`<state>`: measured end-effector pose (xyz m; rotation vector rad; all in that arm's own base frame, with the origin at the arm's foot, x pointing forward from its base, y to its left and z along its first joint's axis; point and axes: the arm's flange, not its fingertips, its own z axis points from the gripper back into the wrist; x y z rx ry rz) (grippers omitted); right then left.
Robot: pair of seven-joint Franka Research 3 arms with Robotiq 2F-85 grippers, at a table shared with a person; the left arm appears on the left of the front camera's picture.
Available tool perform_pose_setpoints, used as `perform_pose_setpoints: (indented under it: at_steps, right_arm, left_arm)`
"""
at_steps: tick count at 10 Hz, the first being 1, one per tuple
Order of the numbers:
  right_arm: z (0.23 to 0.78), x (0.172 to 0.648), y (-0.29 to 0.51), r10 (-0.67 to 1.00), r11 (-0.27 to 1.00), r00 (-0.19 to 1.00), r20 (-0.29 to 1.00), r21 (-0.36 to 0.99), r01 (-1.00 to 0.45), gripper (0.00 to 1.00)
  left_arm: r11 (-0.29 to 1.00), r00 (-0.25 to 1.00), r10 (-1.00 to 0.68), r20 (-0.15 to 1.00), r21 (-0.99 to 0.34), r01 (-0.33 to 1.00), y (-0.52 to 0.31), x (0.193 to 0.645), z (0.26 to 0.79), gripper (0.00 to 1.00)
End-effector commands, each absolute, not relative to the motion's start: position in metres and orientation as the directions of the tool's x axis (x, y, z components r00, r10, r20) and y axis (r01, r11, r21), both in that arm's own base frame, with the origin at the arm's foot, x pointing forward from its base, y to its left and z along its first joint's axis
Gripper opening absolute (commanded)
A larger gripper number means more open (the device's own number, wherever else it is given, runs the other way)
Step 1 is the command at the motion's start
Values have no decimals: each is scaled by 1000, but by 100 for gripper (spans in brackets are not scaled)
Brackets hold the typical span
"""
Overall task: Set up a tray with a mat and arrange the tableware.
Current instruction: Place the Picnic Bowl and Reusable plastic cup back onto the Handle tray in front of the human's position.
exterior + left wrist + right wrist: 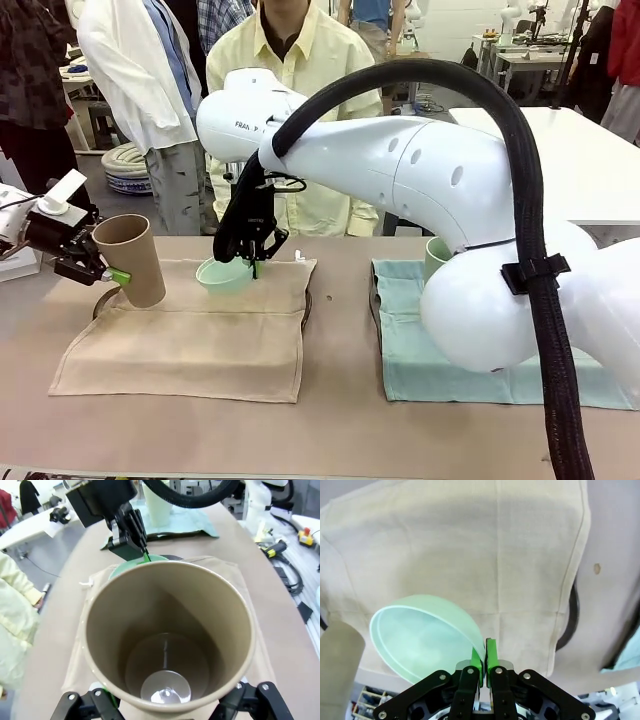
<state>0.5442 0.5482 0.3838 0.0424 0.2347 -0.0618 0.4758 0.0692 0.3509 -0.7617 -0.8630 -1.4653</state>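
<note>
My left gripper (112, 275) is shut on the tan cup (130, 260), holding it tilted over the left edge of the beige mat (190, 335). In the left wrist view the tan cup (167, 640) shows its open mouth, and my left gripper (165, 707) clasps its sides. My right gripper (252, 258) is shut on the rim of the mint green bowl (224, 275), at the mat's far side. The right wrist view shows my right gripper (483, 656) pinching the tilted mint bowl (422, 635) over the beige mat (470, 550). The mat covers a dark tray (306, 310).
A pale green cup (436, 258) stands on a teal cloth (470, 375) at the right, partly behind my right arm. A person in a yellow shirt (300, 60) stands at the far side. The front strip of the table (320, 440) is bare.
</note>
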Motion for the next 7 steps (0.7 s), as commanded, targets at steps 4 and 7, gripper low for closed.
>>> perform_pose_setpoints:
  at_steps: [4,7]
  right_arm:
    - [342,521,520,-30,997,969,-244,63,46,5]
    - [333,524,521,-31,997,966,-257,65,49,5]
  left_arm:
    - [-5,-97,-458,883,107,994,76,497,323,87]
    - [7,-64,-441,895,75,997,78,503,313,87]
